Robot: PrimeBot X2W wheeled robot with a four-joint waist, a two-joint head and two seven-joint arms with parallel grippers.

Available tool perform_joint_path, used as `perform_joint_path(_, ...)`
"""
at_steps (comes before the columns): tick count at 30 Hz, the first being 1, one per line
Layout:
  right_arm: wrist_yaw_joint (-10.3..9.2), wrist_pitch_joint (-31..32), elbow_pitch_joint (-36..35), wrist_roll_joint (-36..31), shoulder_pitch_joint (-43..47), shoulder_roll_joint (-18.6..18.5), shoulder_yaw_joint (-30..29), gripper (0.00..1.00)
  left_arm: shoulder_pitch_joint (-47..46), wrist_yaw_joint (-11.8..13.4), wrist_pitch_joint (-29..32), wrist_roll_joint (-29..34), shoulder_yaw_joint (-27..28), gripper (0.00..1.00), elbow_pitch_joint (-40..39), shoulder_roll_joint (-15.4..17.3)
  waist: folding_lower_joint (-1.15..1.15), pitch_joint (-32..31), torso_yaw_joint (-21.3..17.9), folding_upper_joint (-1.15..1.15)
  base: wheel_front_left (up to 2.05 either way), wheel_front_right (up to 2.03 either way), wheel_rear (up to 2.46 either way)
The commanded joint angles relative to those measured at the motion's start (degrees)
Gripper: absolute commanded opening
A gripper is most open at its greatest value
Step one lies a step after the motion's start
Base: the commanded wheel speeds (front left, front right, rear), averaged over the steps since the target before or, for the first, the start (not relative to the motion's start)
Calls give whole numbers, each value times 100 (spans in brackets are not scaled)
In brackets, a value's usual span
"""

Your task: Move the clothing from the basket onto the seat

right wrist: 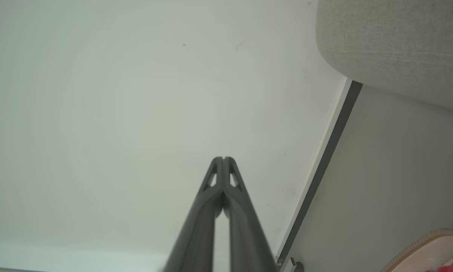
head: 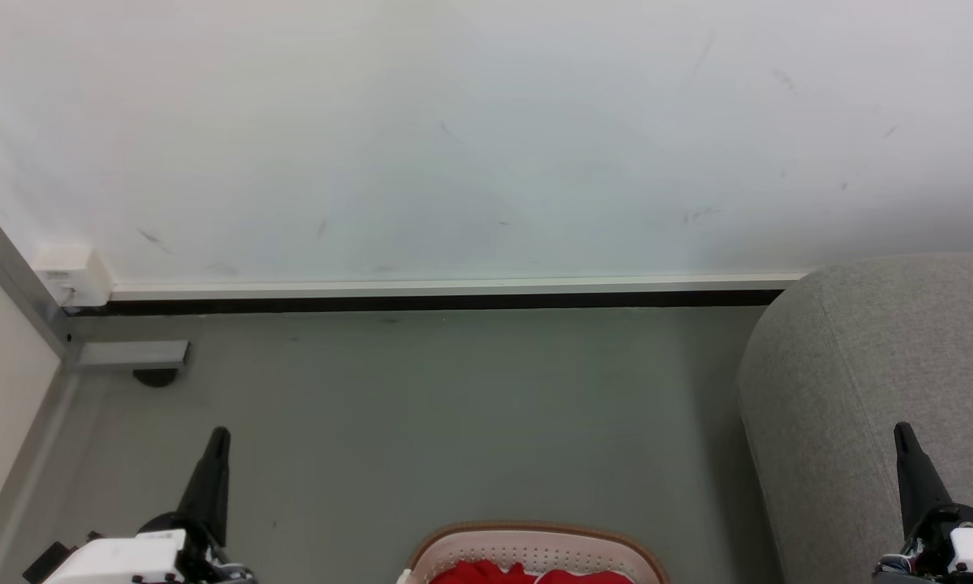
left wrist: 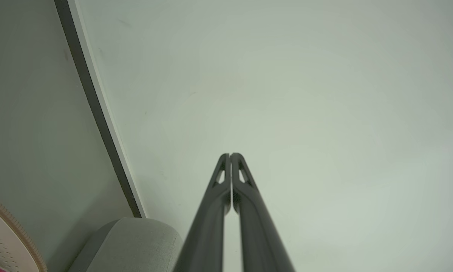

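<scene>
**Clenched and empty: left gripper (left wrist: 230,155) and right gripper (right wrist: 223,159), red clothing (head: 486,574) in the basket (head: 535,529)**

Each wrist view looks along two long dark fingers pressed flat together right to the tip, with nothing between them. In the head view the left gripper stands at the lower left over bare grey floor (head: 454,405). The right gripper stands at the lower right, in front of the rounded end of the seat (head: 859,389). Both point up toward the white wall (head: 486,122) and touch nothing.

Between the two, at the bottom edge of the head view, sits the far end of the oval basket. It has a brown woven-look rim and a white perforated wall, and the bright red fabric is bunched inside below the rim. Little of the garments can be seen, so their number and how they are piled cannot be told. The light grey sofa seat is to the robot's right of the basket, near it but apart, and its end reaches back to the dark baseboard (head: 454,302).

The clothing looks soft, light and limp. It will likely sag and drape when lifted, and one garment may drag another or trail over the rim. It offers no stiff edge to take. The best hold is probably a raised fold or ridge near the middle of the heap, pinched deep between the fingers rather than at their narrow tips, where a thin layer could slip. The jaws would first have to part and an arm come down into the basket.
</scene>
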Motion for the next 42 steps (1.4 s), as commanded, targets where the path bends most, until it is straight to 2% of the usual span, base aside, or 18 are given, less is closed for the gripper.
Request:
perform_joint_path(1,-15,-7,-15,19,-47,-26,4,0,-56,8,15,-76,8,0,-19,15,0,0,0,0,0,0,0)
perform_joint_path(4,-15,-7,-15,19,-47,-26,4,0,-56,8,15,-76,8,0,-19,15,0,0,0,0,0,0,0)
perform_joint_path(5,0,0,2,0,0,0,0,100,0,0,0,0,0,100,2,0,0,0,0,0,0,0,0)
perform_joint_path(15,-1,-98,-32,-135,83,135,118,100,98,-18,-188,57,-89,100,9,-26,0,2,0,0,0,0,0)
perform_joint_path(22,-1,-206,-186,-331,40,211,205,100,110,-35,-388,339,-168,100,-116,-6,0,4,-18,0,0,0,0)
perform_joint_path(34,-2,-370,-340,-1555,-28,328,191,100,125,-62,-687,1712,-196,100,-317,49,0,23,-71,0,0,0,0)
perform_joint_path(42,-3,-465,-302,-2693,-71,402,155,100,166,-81,-867,2739,-178,100,-457,35,0,28,-118,0,0,0,0)
